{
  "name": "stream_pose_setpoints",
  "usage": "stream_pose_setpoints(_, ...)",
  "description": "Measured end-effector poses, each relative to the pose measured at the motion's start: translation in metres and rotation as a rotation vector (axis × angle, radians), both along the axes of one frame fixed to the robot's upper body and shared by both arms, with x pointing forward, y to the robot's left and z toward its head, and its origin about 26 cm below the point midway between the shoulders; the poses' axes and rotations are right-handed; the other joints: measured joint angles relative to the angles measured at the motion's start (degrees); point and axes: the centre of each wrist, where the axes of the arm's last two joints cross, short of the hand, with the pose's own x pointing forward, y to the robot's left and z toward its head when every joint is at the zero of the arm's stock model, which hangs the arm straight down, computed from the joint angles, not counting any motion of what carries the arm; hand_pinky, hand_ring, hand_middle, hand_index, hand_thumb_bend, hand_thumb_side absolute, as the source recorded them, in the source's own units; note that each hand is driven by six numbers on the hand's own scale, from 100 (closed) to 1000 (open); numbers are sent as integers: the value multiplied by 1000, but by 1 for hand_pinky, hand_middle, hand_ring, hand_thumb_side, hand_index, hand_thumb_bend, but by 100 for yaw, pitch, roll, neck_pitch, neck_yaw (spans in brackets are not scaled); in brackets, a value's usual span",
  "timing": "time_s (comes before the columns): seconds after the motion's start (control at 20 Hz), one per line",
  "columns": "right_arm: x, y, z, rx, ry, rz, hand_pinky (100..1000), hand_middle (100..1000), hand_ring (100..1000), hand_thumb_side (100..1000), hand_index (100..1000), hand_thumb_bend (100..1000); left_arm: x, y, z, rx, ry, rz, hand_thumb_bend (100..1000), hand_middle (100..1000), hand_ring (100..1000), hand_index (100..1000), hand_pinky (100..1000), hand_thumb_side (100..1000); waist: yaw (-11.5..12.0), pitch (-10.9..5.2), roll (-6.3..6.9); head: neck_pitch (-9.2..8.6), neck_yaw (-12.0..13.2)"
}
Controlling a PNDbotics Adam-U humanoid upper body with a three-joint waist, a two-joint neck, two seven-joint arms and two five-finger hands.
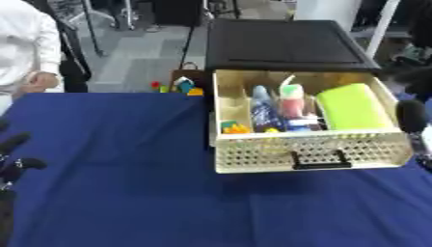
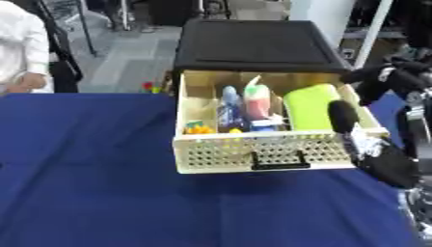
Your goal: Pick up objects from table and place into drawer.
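Nearest to us, at the lower left edge of the left eye view, our left hand (image 1: 12, 161) rests idle over the blue tablecloth (image 1: 118, 183), its dark fingers spread and relaxed, holding nothing. On the other side, our right hand (image 2: 381, 159) hangs just beside the right front corner of the drawer (image 2: 262, 152), one finger standing straight up against the basket wall and nothing in its grasp; more of the same hand shows higher at the right edge, but we cannot tell there how those fingers are set. The cloth in front of the drawer lies bare in both views. The drawer itself is pulled open from under the black cabinet (image 1: 287, 43) and already holds a bright green block (image 1: 353, 107) on the right, a blue bottle (image 1: 263, 108) and a red-and-green bottle (image 1: 291, 101) in the middle, and small yellow and orange bits (image 1: 236, 128) at the front left. Farther back, just beyond the far edge of the table and left of the drawer, sits a small cluster of coloured items (image 1: 179, 87) that we cannot make out. We judge the placing largely done, with our right hand by the drawer after a drop. The next move calls for checking whether anything is left to fetch, perhaps those coloured items, or for pushing the drawer in by its black handle (image 1: 319, 165).
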Motion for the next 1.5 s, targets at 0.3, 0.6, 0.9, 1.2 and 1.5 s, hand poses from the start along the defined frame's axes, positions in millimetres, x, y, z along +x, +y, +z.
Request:
stream_pose_setpoints(0.3,1,6,-1,-33,33,81,367,305,469,1000,620,496,-1,0,-1,1,5,0,106,845,809,847,566,1000,9,-3,1,1,-66)
stream_pose_setpoints(0.6,2,7,-3,-52,54,110,368,310,475,1000,616,520,-1,0,-1,3,10,-3,107,845,808,847,563,1000,14,-23,-25,119,-92)
stream_pose_setpoints(0.9,8,2,-11,-96,67,109,362,271,461,1000,575,574,-1,-1,-2,5,19,-11,106,846,808,847,561,1000,14,-42,-51,255,-81)
stream_pose_setpoints(1.2,24,-2,-18,-316,96,121,391,308,480,1000,644,706,-2,-2,-4,8,32,-19,106,847,808,847,560,1000,72,-106,-41,400,-80)
stream_pose_setpoints(1.5,33,-12,-4,-558,90,134,365,304,469,1000,668,705,-3,-3,-7,9,40,-29,105,847,808,846,559,1000,121,-148,7,505,-82)
